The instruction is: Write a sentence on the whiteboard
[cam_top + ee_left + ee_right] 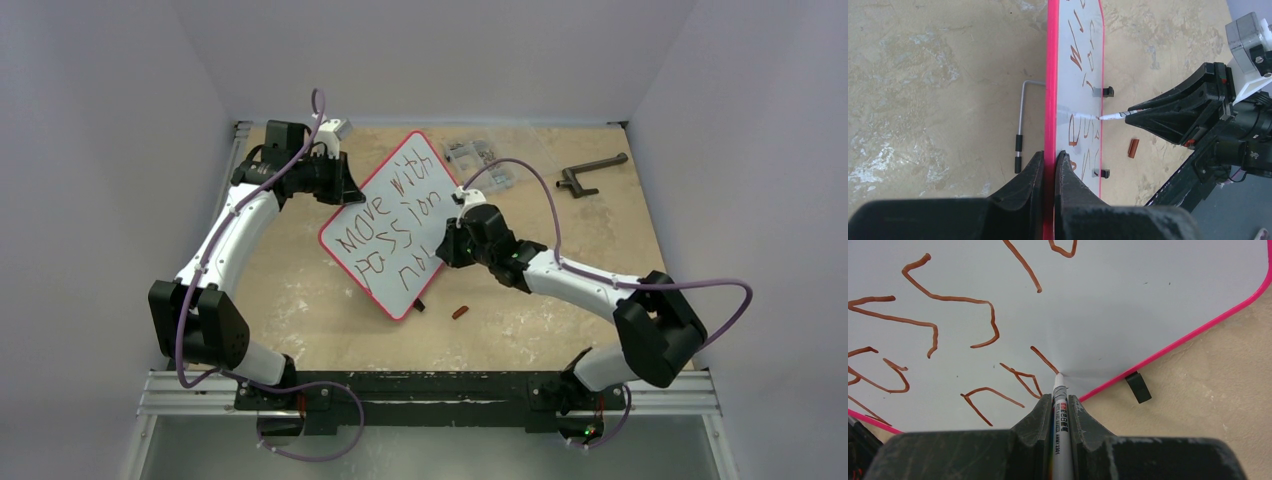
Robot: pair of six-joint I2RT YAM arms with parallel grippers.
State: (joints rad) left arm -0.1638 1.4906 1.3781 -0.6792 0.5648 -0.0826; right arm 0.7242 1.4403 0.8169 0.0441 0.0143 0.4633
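The whiteboard (372,272) lies tilted at the table's middle, white with a red rim. The sentence (393,215) on it reads "Move with PASSion no" in slanted reddish-brown rows. My left gripper (345,190) is shut on the board's upper-left rim, and the left wrist view shows its jaws (1049,157) pinching the red edge (1051,75). My right gripper (440,255) is shut on a white marker (1062,425). The marker's tip (1058,374) touches the board (1128,295) at the end of a short stroke near the lower rim. The marker also shows in the left wrist view (1115,115).
A small reddish-brown marker cap (460,312) lies on the table below the board. A clear parts box (478,155) and a dark handle tool (590,172) sit at the back right. A bent metal rod with black grips (1019,130) lies beside the board. A black foot (1138,387) sticks out under the rim.
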